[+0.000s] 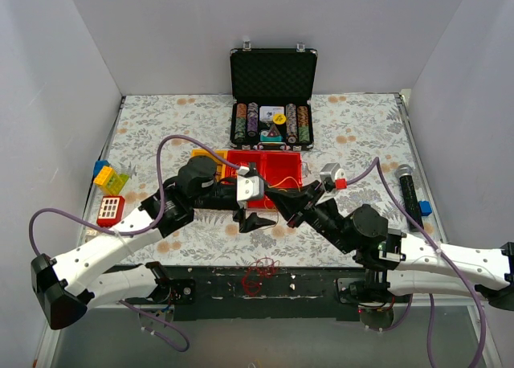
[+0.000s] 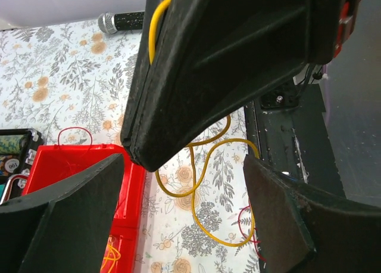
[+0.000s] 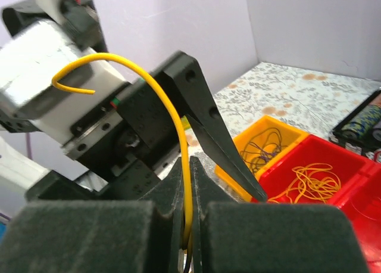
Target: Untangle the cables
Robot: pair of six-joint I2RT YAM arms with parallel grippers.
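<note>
My right gripper [image 3: 189, 166] is shut on a yellow cable [image 3: 178, 124], which arcs up out of its jaws. In the left wrist view the same yellow cable [image 2: 202, 183] hangs in loops above the floral mat below the right gripper's black body [image 2: 226, 64]. My left gripper [image 2: 183, 166] is open and empty, its fingers either side of those loops. In the top view both grippers meet mid-table, left [image 1: 255, 220] and right [image 1: 286, 215]. A red wire bunch [image 1: 259, 276] lies on the black base plate.
A red bin [image 3: 333, 166] holds yellow-orange wires and a yellow bin [image 3: 280, 127] holds dark wires, just behind the grippers. An open poker-chip case [image 1: 273, 95] stands at the back. A microphone [image 1: 408, 191] lies right, and toy blocks [image 1: 108, 179] lie left.
</note>
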